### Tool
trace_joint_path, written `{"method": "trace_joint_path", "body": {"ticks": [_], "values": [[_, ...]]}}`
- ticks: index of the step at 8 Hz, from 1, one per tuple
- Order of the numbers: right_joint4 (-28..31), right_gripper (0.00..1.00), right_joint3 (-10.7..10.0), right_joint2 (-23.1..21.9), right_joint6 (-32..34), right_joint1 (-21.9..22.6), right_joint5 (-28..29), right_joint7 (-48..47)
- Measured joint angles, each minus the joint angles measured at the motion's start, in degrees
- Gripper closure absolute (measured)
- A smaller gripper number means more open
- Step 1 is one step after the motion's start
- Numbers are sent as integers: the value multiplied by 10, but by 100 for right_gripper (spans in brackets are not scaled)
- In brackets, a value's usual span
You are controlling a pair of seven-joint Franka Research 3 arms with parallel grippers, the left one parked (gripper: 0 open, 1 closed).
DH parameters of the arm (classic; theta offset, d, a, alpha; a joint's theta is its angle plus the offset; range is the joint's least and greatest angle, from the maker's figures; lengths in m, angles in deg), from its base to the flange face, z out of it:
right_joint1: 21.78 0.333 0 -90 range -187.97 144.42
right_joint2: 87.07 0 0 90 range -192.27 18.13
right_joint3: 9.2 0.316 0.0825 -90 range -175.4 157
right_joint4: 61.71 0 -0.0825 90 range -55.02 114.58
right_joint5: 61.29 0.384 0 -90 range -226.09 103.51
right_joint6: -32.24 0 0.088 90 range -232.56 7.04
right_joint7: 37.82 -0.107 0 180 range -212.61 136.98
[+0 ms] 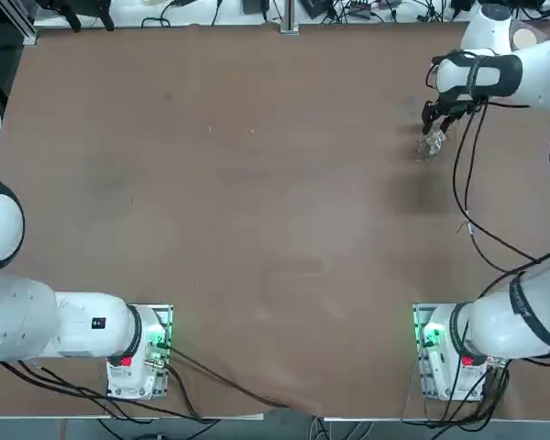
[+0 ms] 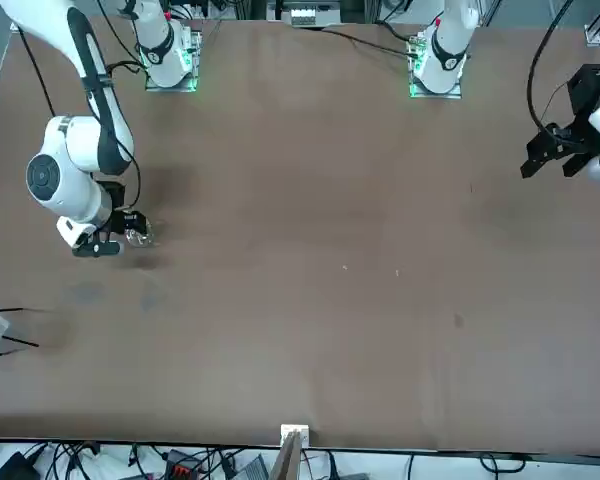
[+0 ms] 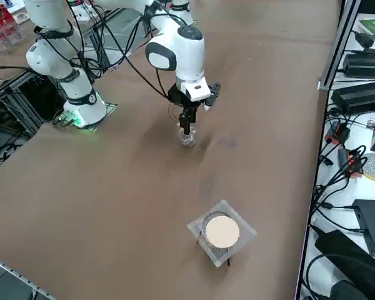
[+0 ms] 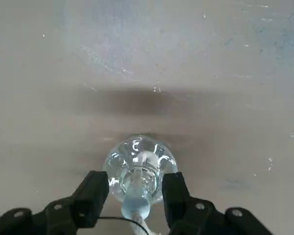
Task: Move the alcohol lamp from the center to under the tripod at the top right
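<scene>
The right arm's black two-fingered tool (image 4: 135, 196) is closing around the narrow neck of the small clear glass alcohol lamp (image 4: 139, 166) with its whitish cap, the fingers (image 4: 94, 193) standing one on each side just below the cap. Holding it at the neck seems sensible: the round belly is slippery and wider than the gap, while the neck gives the pads a waist to catch under.

The lamp's long axis runs from cap to base. In the right side view it is upright beneath the tool (image 3: 187, 122), cap up and base toward the brown table (image 3: 112, 187), which would keep the liquid away from the wick end. Whether the base touches the table or rides just above it, I cannot tell.

Taking the wire-legged tripod (image 3: 221, 233) with its pale round disc top as the landmark, the alcohol lamp (image 3: 187, 137) is well apart from it, with bare table between them. The tripod stands close to the table's edge, and the lamp is on the side of it toward the robot bases. Judging by that gap, the carry is still to come.
</scene>
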Motion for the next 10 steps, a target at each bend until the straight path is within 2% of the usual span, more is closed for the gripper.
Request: {"method": "trace_joint_path", "body": {"ticks": [2, 4, 5, 7, 10], "values": [[0, 38, 0, 4, 4, 0, 0, 0], [0, 56, 0, 5, 8, 0, 0, 0], [0, 58, 0, 4, 8, 0, 0, 0], [-1, 71, -1, 2, 12, 0, 0, 0], [-8, 71, -3, 2, 24, -1, 0, 0]]}}
